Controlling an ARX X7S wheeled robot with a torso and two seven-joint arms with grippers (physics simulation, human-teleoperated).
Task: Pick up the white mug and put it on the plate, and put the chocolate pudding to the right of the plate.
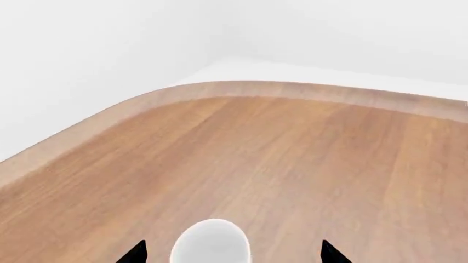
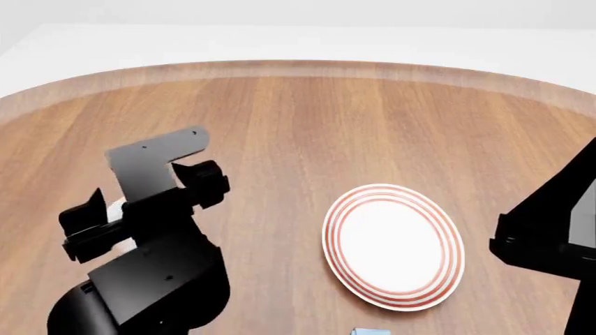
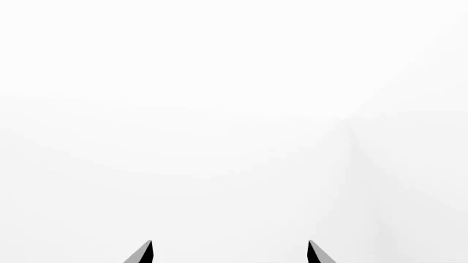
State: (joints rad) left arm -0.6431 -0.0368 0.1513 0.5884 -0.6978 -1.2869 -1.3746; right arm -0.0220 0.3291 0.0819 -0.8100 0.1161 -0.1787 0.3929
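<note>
white mug (image 1: 211, 242) between left tool (image 1: 232, 253) tips

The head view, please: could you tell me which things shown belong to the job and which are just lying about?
Belonging to the job:
- white mug, between the left tool tips
- plate, nothing on it
- blue box corner, probably the chocolate pudding

Lying about:
- nothing else visible on the wooden table

Sim scene w/ bare white walls, round wood table (image 2: 279, 125).
</note>
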